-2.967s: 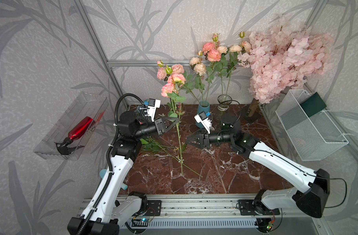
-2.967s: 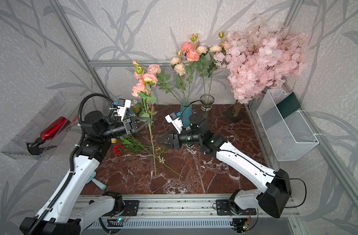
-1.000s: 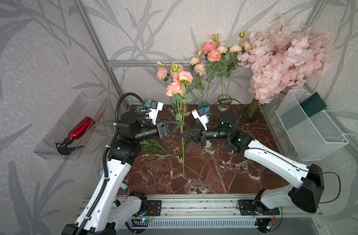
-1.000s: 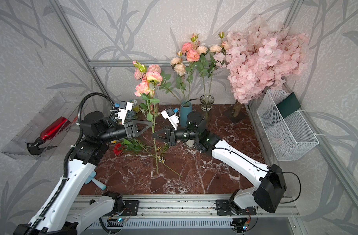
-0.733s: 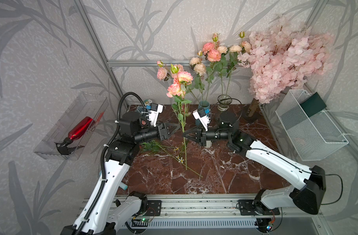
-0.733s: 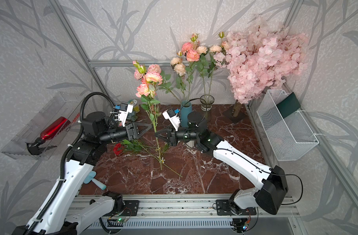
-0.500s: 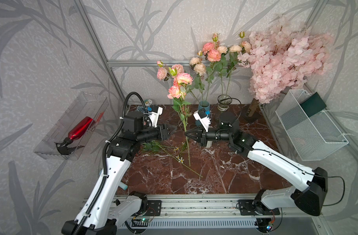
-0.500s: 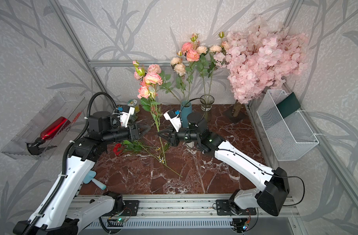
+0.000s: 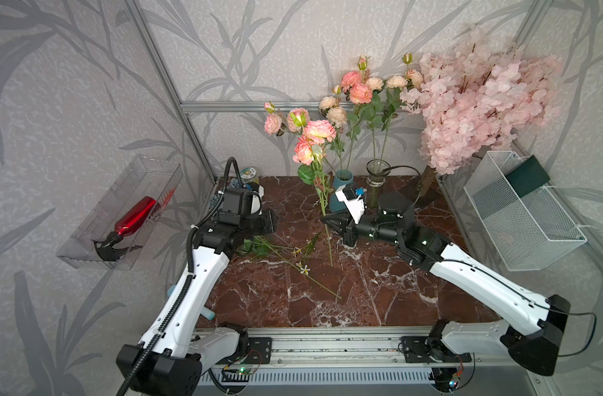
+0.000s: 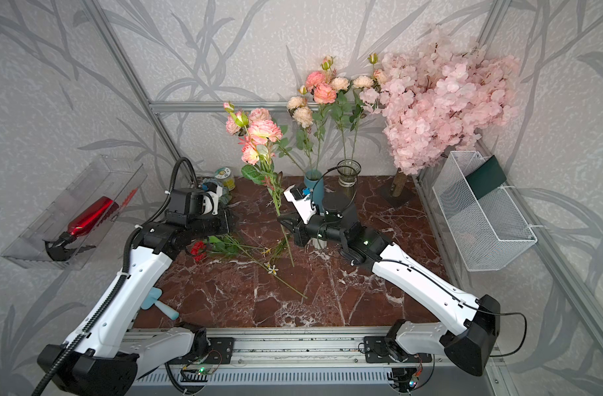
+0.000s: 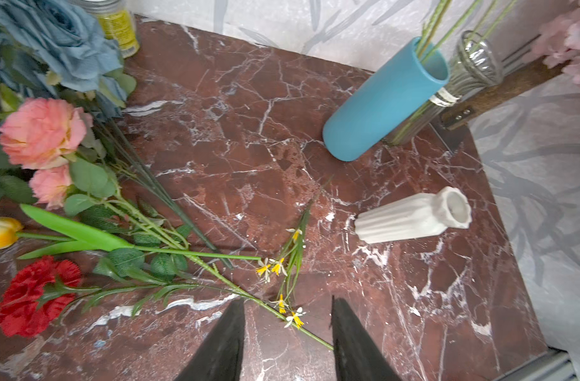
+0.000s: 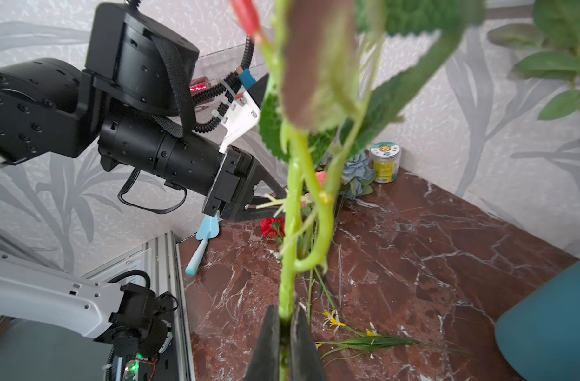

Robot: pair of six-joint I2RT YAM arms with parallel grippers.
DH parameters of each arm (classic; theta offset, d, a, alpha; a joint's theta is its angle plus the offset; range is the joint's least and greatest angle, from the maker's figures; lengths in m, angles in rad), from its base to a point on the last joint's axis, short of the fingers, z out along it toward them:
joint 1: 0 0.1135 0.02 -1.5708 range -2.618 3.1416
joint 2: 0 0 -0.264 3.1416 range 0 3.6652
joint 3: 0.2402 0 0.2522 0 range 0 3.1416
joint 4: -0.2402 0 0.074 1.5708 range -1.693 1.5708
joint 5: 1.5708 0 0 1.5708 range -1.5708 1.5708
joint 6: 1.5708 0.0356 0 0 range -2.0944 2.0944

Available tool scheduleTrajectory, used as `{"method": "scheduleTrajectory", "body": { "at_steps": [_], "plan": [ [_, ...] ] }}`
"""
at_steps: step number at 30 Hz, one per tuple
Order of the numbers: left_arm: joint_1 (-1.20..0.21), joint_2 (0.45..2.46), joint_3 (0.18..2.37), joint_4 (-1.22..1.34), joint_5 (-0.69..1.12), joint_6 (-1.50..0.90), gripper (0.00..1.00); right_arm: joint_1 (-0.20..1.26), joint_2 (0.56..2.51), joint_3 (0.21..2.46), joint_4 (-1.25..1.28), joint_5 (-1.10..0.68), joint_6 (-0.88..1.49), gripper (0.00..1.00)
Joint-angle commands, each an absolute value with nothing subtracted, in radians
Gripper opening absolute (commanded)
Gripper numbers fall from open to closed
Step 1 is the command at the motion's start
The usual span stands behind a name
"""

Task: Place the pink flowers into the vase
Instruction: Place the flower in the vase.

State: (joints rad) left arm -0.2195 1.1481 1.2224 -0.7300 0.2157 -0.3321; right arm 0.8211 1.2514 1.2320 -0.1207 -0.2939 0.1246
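Two grippers are in view, one of them loaded. The right gripper (image 9: 327, 219) has its jaws clamped on the thin green stem of the spray of salmon-pink artificial peony-like flowers (image 9: 319, 128). The spray stands nearly upright above the red-brown marble table (image 9: 361, 291), blooms high and stem end hanging below the grip. The left gripper (image 11: 287, 299) hovers with jaws apart and empty over loose stems (image 11: 170, 250) lying on the table. The teal cylindrical vase (image 9: 343, 176) and the ribbed clear-glass vase (image 9: 375, 171) at the back each hold pink stems; the white fluted ceramic vase (image 11: 410, 216) is empty. Judged handling: light and top-heavy, with a thin, springy stem and fabric petals that crush easily. The best hold is the bare stem below the leaves, leaving the free end to lead into a vase mouth.
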Motion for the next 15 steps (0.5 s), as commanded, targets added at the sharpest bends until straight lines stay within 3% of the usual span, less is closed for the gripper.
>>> {"method": "scheduleTrajectory", "body": {
  "at_steps": [1, 10, 15],
  "plan": [
    [-0.210, 1.148, 1.228, -0.733, 0.152, -0.326, 0.44, 0.851, 1.196, 1.201, -0.124, -0.150, 0.061, 0.00],
    [-0.157, 1.111, 1.128, -0.662, 0.153, -0.373, 0.45, 0.954, 1.131, 1.195, -0.112, 0.151, -0.057, 0.00],
    [-0.130, 1.119, 1.129, -0.666, 0.146, -0.381, 0.45, 0.954, 1.108, 1.188, -0.078, 0.206, -0.067, 0.00]
  ]
}}
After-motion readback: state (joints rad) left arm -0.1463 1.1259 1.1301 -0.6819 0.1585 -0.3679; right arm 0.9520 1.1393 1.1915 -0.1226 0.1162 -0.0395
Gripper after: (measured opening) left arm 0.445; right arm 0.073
